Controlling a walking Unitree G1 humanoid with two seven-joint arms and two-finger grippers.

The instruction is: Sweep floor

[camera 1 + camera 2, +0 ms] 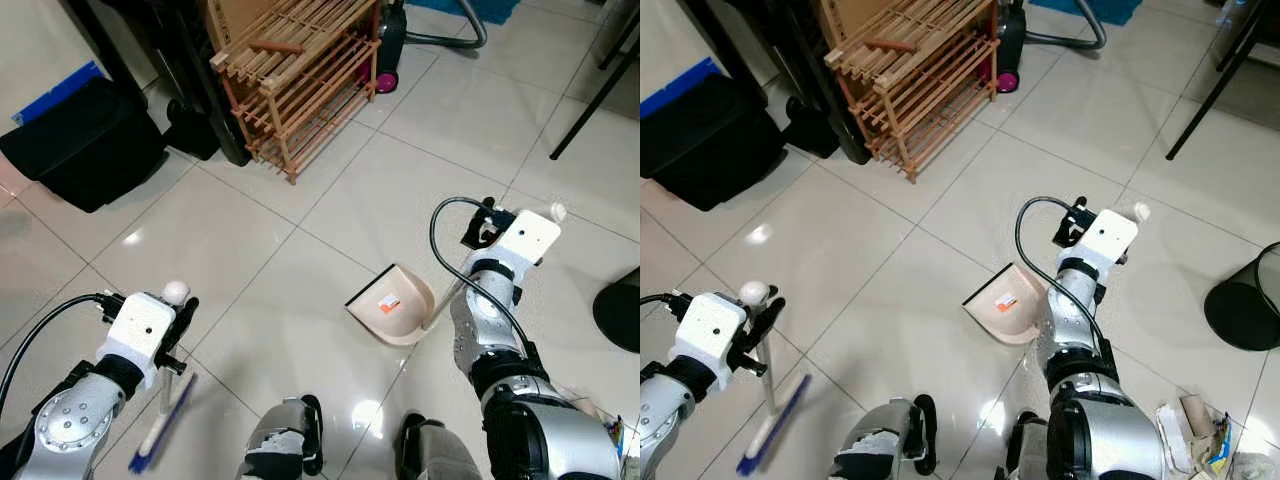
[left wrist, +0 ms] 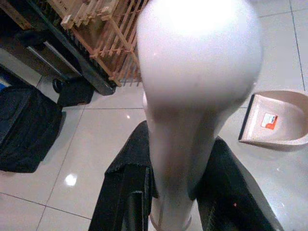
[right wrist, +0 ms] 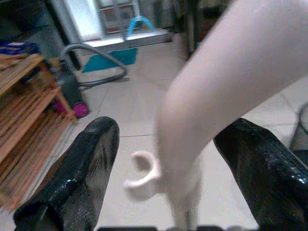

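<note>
Fingers on my left gripper are closed around the white broom handle; its blue-bristled head rests on the glossy white tiled floor beside my left foot. My right gripper has the pale pink handle between its black fingers, though contact is blurred, so grip is unclear. That beige plastic dustpan sits on the tiles ahead, short of the wooden slatted rack.
</note>
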